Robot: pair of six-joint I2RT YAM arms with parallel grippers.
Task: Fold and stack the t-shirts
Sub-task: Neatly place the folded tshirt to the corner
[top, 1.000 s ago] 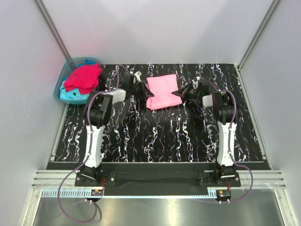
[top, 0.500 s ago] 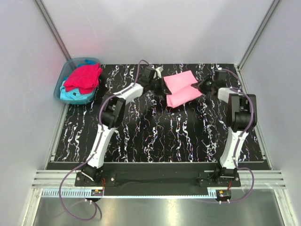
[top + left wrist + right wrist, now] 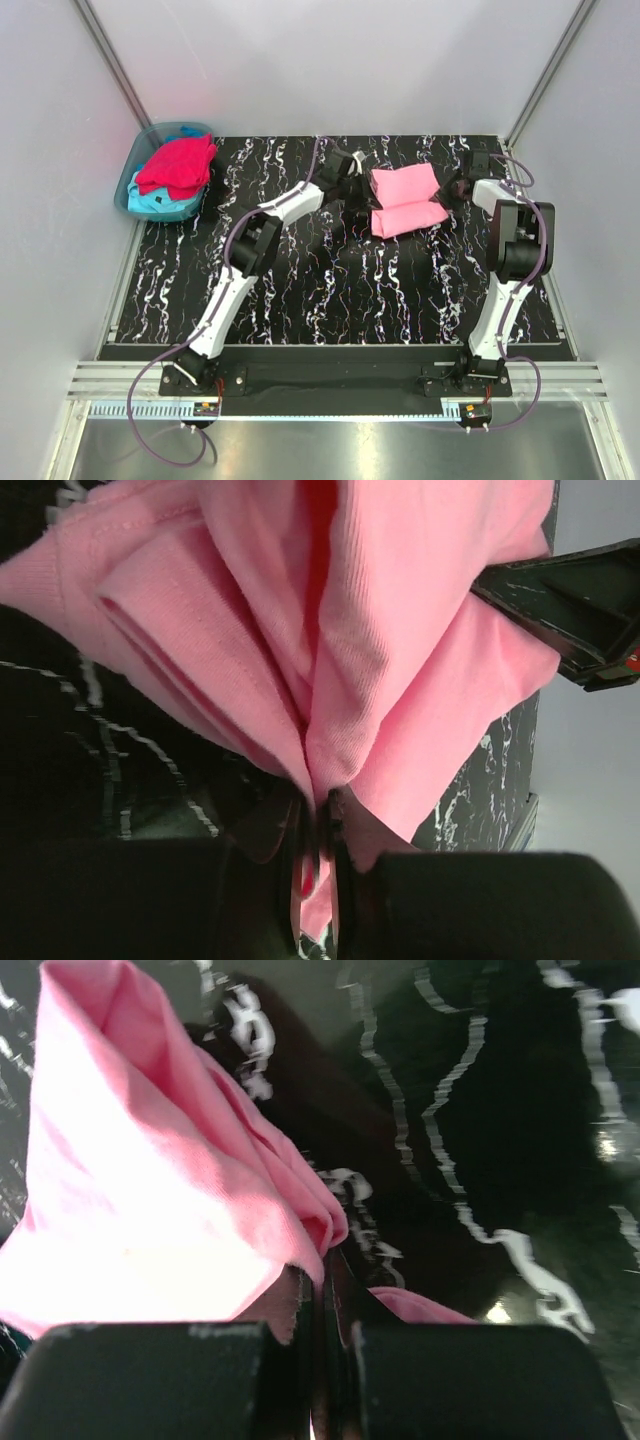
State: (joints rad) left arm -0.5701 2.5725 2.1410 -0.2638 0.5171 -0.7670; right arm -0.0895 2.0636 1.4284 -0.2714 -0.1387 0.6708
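Observation:
The light pink t-shirt (image 3: 405,199), folded into a small bundle, sits at the back right of the black marbled table (image 3: 330,290). My left gripper (image 3: 366,196) is shut on its left edge; in the left wrist view (image 3: 316,815) the pink cloth (image 3: 400,620) is pinched between the jaws. My right gripper (image 3: 449,190) is shut on its right edge, with pink cloth (image 3: 150,1180) clamped in the right wrist view (image 3: 322,1280). The crimson red t-shirt (image 3: 177,165) lies on the turquoise t-shirt (image 3: 150,203) in the tub at the back left.
The translucent blue-green tub (image 3: 137,160) stands on the table's back left corner. Grey walls close in the back and both sides. Both arms stretch far toward the back of the table.
Both grippers have carried the pink t-shirt from the table's back middle to the right. The left arm has stretched far across and the right arm has drawn back toward the right edge.

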